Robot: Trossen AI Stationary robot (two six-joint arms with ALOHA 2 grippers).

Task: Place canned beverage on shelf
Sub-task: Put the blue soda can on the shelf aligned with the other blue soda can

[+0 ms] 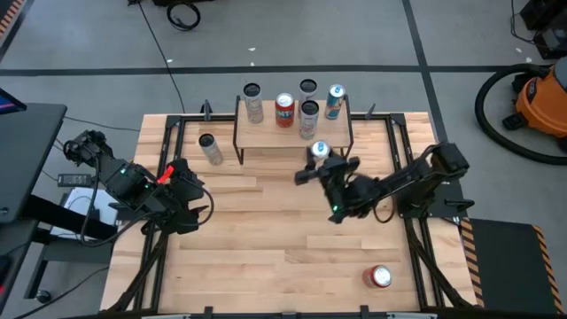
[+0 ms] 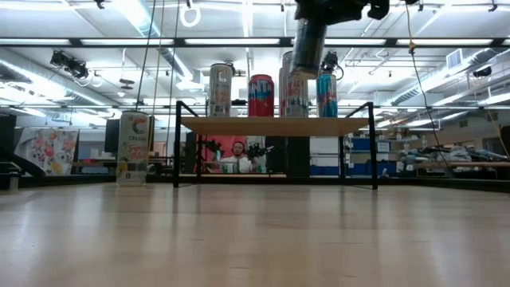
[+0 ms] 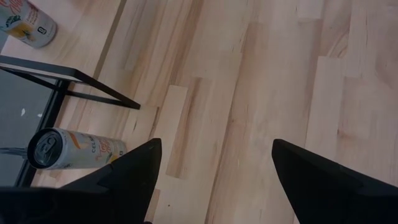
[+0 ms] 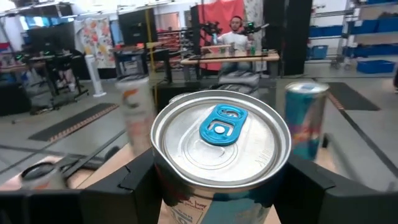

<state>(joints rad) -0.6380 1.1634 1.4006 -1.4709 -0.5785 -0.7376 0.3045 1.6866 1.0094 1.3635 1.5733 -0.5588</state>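
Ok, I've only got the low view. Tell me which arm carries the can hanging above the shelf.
Observer: The right tool grips that silver can with a blue tab, by the front right corner of the small wooden shelf with black legs.
Operator: Give me the left arm.
Observer: The left tool is open and empty, over the wooden table near its left side.
Operator: Report any can I can't see.
Observer: A red can with a silver top sits near the table's front right corner.
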